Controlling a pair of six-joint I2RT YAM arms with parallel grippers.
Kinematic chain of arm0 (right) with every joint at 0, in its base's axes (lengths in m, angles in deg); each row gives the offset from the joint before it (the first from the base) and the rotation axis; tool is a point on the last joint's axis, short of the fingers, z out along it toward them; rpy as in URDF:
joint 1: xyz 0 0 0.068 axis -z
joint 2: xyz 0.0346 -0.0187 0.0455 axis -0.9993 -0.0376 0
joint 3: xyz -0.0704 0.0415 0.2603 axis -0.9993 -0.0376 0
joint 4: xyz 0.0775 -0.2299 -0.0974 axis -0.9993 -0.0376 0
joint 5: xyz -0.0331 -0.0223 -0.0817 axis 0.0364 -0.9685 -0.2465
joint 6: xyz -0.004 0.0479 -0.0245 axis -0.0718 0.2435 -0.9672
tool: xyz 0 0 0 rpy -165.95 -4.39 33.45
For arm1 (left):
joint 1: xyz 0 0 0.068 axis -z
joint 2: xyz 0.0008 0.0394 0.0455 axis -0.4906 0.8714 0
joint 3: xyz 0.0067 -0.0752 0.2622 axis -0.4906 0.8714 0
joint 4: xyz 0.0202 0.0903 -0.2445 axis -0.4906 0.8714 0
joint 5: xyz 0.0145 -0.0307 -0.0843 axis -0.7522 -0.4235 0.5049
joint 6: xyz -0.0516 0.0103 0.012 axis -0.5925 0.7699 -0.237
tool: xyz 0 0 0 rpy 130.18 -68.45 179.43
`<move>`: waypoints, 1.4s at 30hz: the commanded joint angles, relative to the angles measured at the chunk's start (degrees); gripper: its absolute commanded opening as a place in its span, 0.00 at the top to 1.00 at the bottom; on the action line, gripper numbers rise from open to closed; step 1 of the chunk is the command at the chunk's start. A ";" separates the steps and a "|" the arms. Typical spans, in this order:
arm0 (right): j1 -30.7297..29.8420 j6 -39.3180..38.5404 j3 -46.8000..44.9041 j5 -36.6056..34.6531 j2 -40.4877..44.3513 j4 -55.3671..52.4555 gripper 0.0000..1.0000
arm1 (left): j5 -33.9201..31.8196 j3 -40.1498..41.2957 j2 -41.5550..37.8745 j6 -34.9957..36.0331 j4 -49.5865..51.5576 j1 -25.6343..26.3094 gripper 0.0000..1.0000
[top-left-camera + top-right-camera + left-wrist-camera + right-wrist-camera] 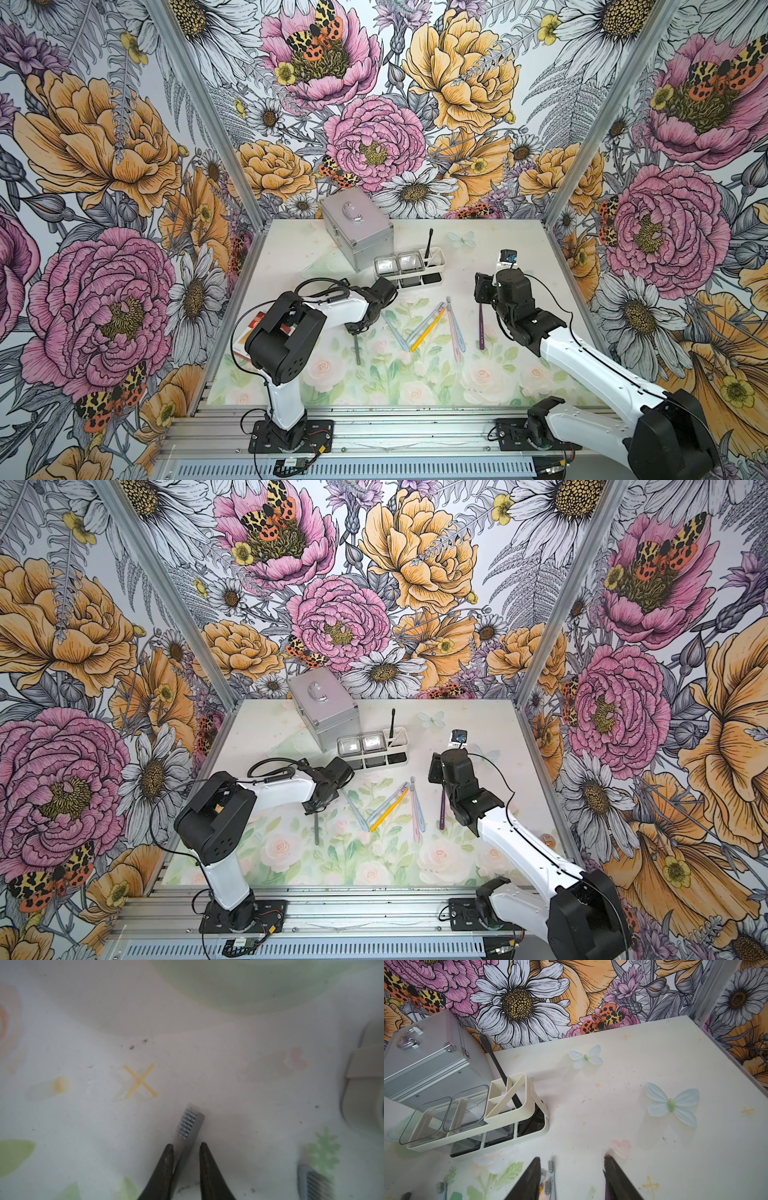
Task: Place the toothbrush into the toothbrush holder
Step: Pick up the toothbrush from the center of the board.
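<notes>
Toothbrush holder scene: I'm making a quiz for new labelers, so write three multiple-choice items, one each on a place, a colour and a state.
1. Where is the black toothbrush?
A) lying flat on the mat
B) standing in the toothbrush holder
C) held in a gripper

2. What colour is the toothbrush between the fingers of the left gripper?
A) yellow
B) pink
C) grey

3. How is the right gripper?
A) open, gripping nothing
B) shut on the black toothbrush
C) shut on the holder

Answers:
1 B, its handle rises from the holder's divided end compartment.
2 C, the left wrist view shows a grey head and handle.
3 A, its jaws stand wide apart with nothing clamped.
</notes>
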State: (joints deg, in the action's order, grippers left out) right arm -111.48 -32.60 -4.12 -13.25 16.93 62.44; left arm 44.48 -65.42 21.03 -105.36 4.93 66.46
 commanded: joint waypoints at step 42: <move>2.50 -5.34 4.42 21.02 -1.31 -5.88 0.41 | 6.71 -3.56 -8.88 21.50 -2.74 1.33 1.00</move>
State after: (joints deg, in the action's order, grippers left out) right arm -109.25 -36.68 -1.74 0.97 17.00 56.87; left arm 50.84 -67.20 14.17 -86.59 3.22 68.45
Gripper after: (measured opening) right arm 0.586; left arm 0.062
